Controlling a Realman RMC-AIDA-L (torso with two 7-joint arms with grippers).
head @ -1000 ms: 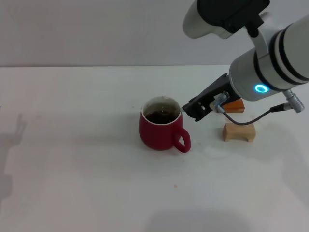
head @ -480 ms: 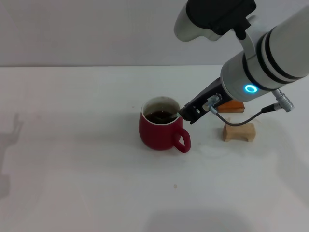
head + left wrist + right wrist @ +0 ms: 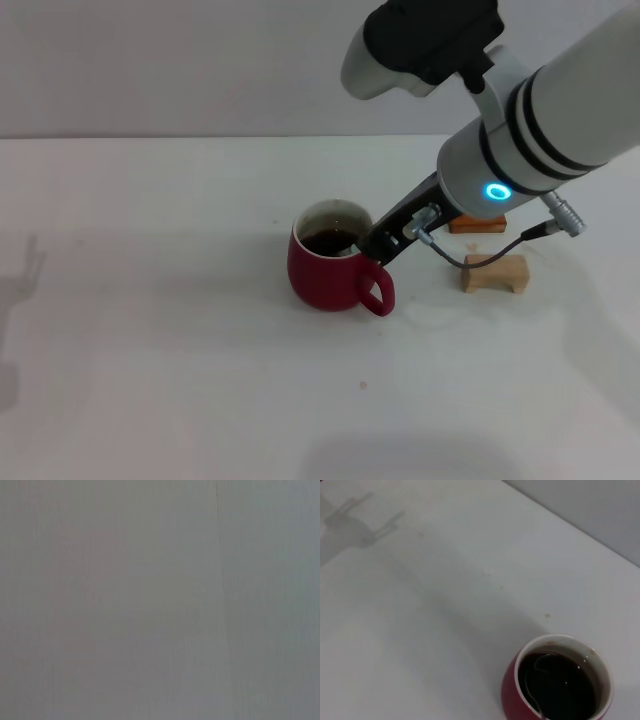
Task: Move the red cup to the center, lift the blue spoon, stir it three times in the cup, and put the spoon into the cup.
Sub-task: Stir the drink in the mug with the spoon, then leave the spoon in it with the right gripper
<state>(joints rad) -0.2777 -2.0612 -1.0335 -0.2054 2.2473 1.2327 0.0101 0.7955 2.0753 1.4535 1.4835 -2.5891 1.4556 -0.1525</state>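
The red cup [image 3: 330, 275] stands mid-table with its handle toward the front right and dark liquid inside. In the right wrist view the cup [image 3: 508, 702] is seen from above, and the grey metal neck of the blue spoon [image 3: 534, 700] dips into the liquid. The spoon's handle is hidden. My right gripper [image 3: 376, 245] hangs at the cup's right rim, just above the handle, shut on the spoon. My left gripper is out of view; its wrist view shows only a plain grey surface.
A tan wooden block [image 3: 493, 273] lies right of the cup. An orange-brown block [image 3: 478, 222] sits behind it, partly covered by my right arm. A grey cable [image 3: 452, 257] loops under the wrist.
My right gripper has moved left, from a little right of the cup to its right rim, carrying the spoon across the liquid. The cup has stayed put.
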